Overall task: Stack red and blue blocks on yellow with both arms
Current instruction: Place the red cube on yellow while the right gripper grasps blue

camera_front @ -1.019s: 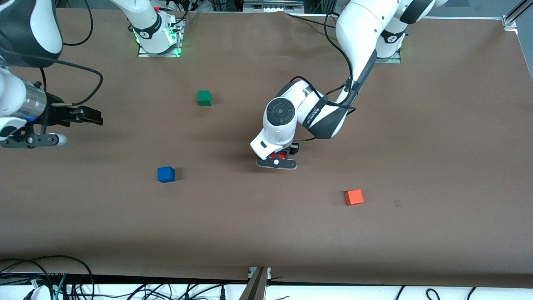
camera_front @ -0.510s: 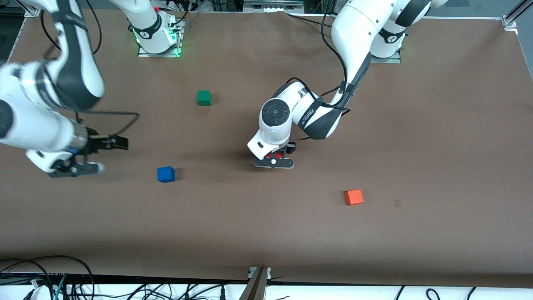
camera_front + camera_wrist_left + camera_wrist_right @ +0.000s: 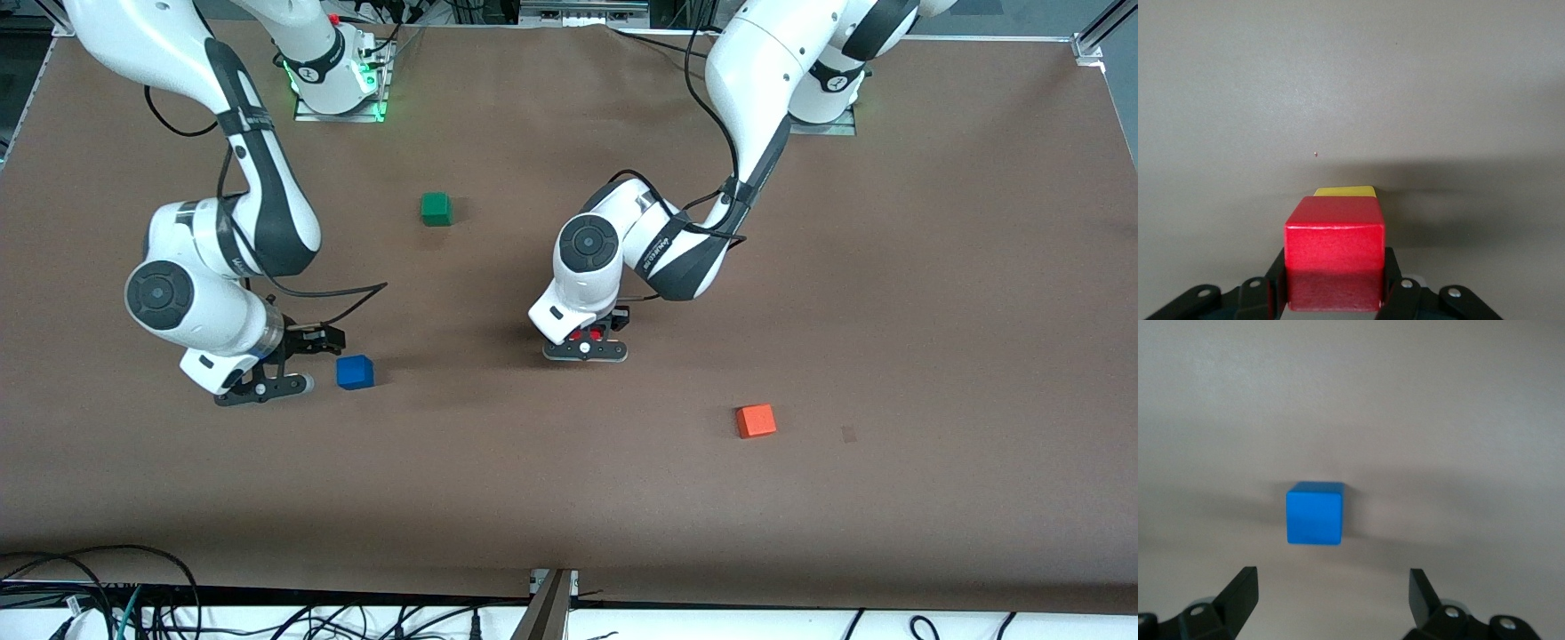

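No writing on the blocks or arms is legible to you. Your right pincer (image 3: 1331, 600) has swung in from the tabletop (image 3: 889, 267) edge and now hangs spread beside the blue block (image 3: 355, 372). Your left pincer (image 3: 1335, 293) pinches the red block (image 3: 1334, 250) over the yellow block (image 3: 1345, 192), mid-tabletop.

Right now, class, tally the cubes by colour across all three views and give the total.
Red cube: 1
Yellow cube: 1
Blue cube: 1
Green cube: 1
Orange cube: 1
Total: 5
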Available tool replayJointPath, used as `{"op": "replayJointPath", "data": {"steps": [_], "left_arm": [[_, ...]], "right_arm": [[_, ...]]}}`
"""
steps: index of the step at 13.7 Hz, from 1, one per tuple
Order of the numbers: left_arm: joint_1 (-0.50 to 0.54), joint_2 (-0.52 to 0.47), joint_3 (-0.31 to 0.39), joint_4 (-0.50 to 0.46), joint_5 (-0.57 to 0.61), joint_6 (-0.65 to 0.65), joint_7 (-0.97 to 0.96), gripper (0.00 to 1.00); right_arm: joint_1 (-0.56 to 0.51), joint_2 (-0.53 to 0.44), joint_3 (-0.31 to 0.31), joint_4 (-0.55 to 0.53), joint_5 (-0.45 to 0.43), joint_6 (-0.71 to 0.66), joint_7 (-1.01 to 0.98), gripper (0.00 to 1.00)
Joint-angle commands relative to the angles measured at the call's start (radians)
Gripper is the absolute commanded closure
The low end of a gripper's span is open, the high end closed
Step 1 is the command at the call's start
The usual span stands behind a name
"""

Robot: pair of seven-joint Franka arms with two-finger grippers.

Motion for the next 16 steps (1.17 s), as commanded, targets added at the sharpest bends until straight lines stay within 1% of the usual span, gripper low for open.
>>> {"op": "replayJointPath", "data": {"steps": [1, 2, 3, 4, 5, 6, 8, 9, 10, 12, 14, 15, 16], "left_arm": [[-0.015, 0.029, 0.013, 0.047, 0.025, -0.008, -0.023, 1.00], [-0.015, 0.029, 0.013, 0.047, 0.025, -0.008, -0.023, 0.85], [-0.015, 0.029, 0.013, 0.047, 0.025, -0.008, -0.023, 0.75], [-0.015, 0.031, 0.013, 0.046, 0.025, -0.008, -0.023, 0.60], [-0.015, 0.029, 0.013, 0.046, 0.025, -0.008, -0.025, 0.06], [-0.015, 0.029, 0.013, 0.047, 0.025, -0.008, -0.025, 0.00], [-0.012, 0.025, 0.013, 0.069, 0.023, -0.012, -0.043, 0.00], [-0.009, 0.018, 0.012, 0.079, 0.023, -0.024, -0.049, 0.00], [-0.003, 0.005, 0.013, 0.080, 0.022, -0.032, -0.048, 0.00], [0.032, -0.020, 0.012, 0.099, 0.020, -0.092, -0.037, 0.00], [0.109, -0.035, 0.002, 0.151, 0.019, -0.162, -0.031, 0.00], [0.143, -0.044, 0.001, 0.170, 0.019, -0.197, -0.008, 0.00], [0.178, -0.069, 0.002, 0.175, 0.019, -0.248, 0.051, 0.00]], "right_arm": [[0.000, 0.025, 0.010, -0.045, 0.003, 0.106, -0.012, 0.00], [0.000, 0.041, 0.011, -0.073, 0.003, 0.161, -0.012, 0.00], [0.002, 0.052, 0.013, -0.102, 0.003, 0.220, -0.012, 0.00], [0.002, 0.067, 0.022, -0.126, 0.003, 0.273, -0.012, 0.00], [0.002, 0.079, 0.025, -0.139, 0.003, 0.307, -0.012, 0.00], [0.002, 0.087, 0.025, -0.139, 0.003, 0.317, -0.014, 0.01], [0.002, 0.088, 0.025, -0.137, 0.003, 0.318, -0.012, 0.02], [0.002, 0.088, 0.027, -0.137, 0.002, 0.318, -0.014, 0.06], [0.002, 0.087, 0.027, -0.137, 0.003, 0.318, -0.014, 0.13], [0.002, 0.087, 0.027, -0.134, 0.003, 0.317, -0.012, 0.36], [0.002, 0.087, 0.027, -0.130, 0.003, 0.315, -0.009, 0.61], [0.002, 0.082, 0.028, -0.125, 0.003, 0.312, -0.006, 0.71], [0.002, 0.075, 0.031, -0.114, 0.003, 0.297, -0.006, 0.74]]}}
